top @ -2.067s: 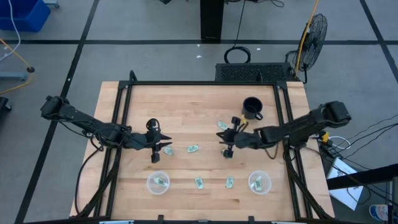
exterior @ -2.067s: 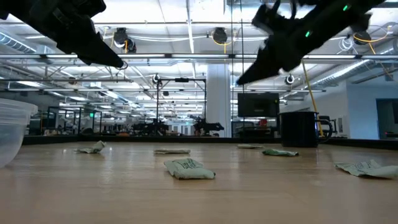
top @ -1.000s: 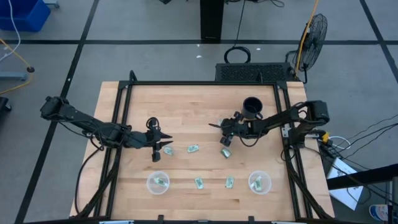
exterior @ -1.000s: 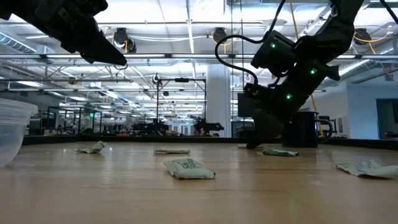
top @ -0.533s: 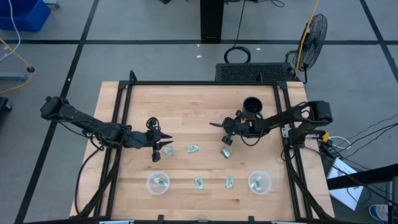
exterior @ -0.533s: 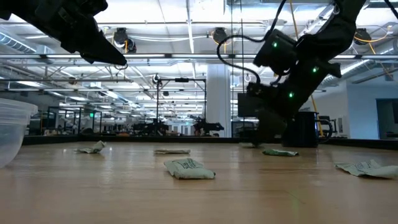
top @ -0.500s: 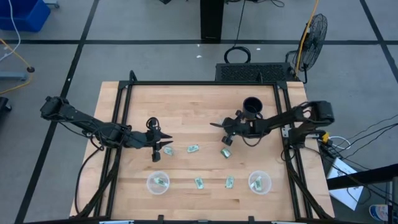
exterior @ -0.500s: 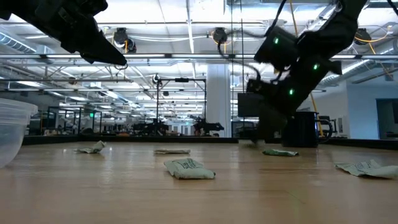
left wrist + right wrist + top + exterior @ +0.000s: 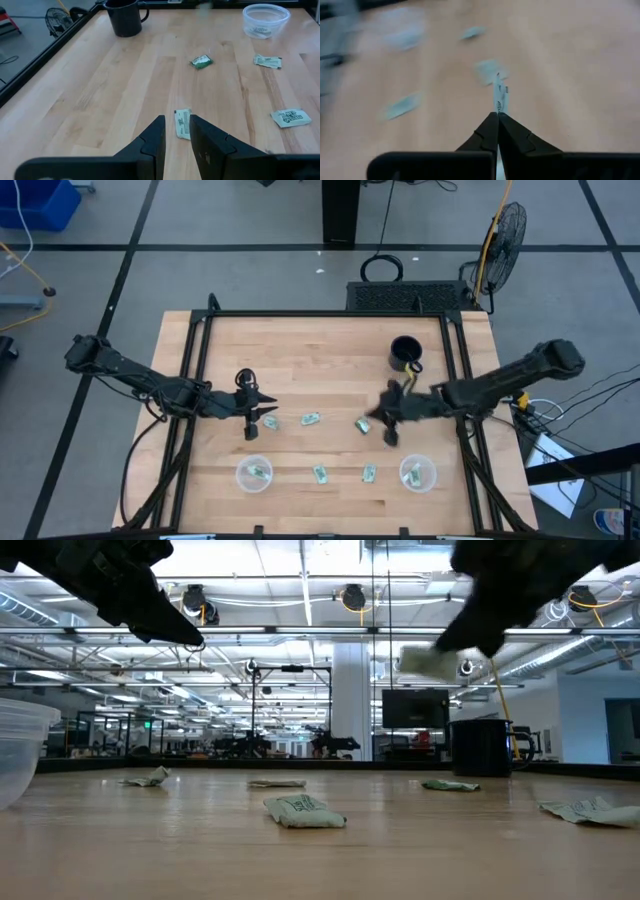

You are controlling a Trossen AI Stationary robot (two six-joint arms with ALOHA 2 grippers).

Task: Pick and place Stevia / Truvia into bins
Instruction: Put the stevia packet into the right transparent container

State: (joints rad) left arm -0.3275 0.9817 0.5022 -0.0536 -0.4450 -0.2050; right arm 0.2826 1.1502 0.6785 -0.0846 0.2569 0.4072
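Several green-and-white Stevia packets lie flat on the table: one (image 9: pixel 311 418) mid-table, one (image 9: pixel 362 425) near my right gripper, and two (image 9: pixel 320 474) (image 9: pixel 369 473) between the bins. Both clear round bins, left (image 9: pixel 254 474) and right (image 9: pixel 417 473), stand by the near edge with a packet inside each. My right gripper (image 9: pixel 374 419) is shut on one packet (image 9: pixel 497 95), high above the table (image 9: pixel 425 662). My left gripper (image 9: pixel 176 120) hovers narrowly open over a packet (image 9: pixel 182 123) left of centre. My right gripper pinches a packet between its two fingertips (image 9: pixel 492 122). The packet stands edge-on out past them (image 9: pixel 498 90). It is lifted clear of the table, as the low view shows (image 9: pixel 425 662). Which edge the fingers have is blurred.
A black mug (image 9: pixel 405 352) stands toward the far right of the table. A black metal frame (image 9: pixel 300 313) rims the tabletop. Bare wood stretches across the far left part (image 9: pixel 270 350) and between the loose packets.
My right gripper was down at a packet near the mug. It has risen with that packet lifted clear, and swung toward the near edge. The spot beside the mug where the packet lay is bare now. My left arm has kept still.
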